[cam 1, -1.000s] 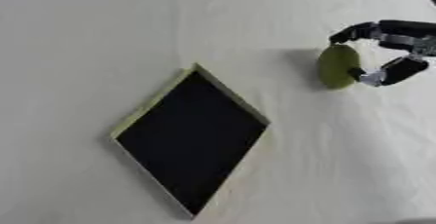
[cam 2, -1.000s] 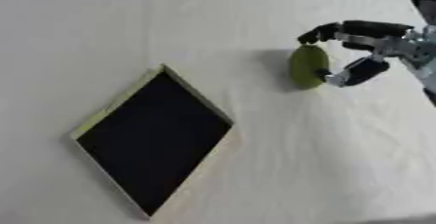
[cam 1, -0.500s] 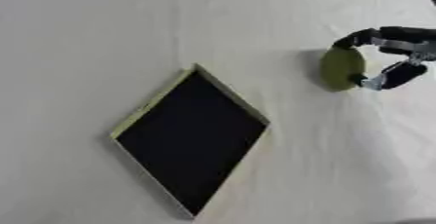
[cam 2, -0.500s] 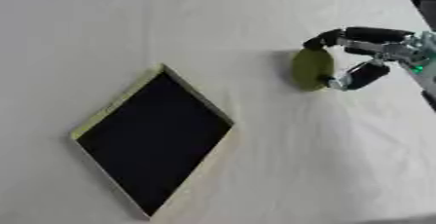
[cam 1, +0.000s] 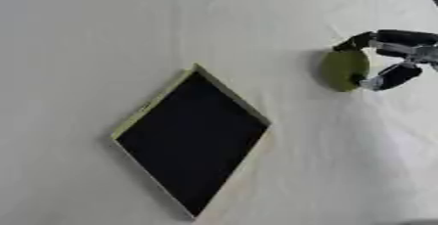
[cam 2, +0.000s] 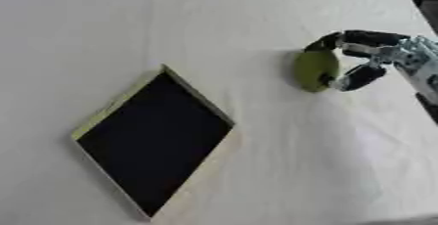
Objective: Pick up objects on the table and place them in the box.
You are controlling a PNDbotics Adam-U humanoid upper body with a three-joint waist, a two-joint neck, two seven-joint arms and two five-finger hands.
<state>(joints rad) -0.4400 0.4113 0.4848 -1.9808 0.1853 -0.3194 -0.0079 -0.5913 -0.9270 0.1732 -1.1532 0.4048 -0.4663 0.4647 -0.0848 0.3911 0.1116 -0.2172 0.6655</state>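
Olive-green rounded object [cam 2: 313,70] at the right of the cloth-covered worktop [cam 1: 128,28], well apart from the box [cam 1: 192,138]. Looks smooth and fruit-like, probably light and fairly stiff, likely slippery on its curved skin; whether soft or bruisable cannot be told. Seems about round in both eye views, with no clear long axis or narrower end.

Right hand [cam 2: 369,55] in from the right edge, fingers curled over the top of the object and thumb [cam 2: 355,77] hooked at its lower right, so grasping it in a pinch across its width. Still apparently touching the cloth, not clearly lifted. Best held across the middle, as here, so it cannot squirt out.

Box a shallow tray with pale yellow rim and black floor, set cornerwise like a diamond, 1 corner pointing away. Left hand absent from both views.
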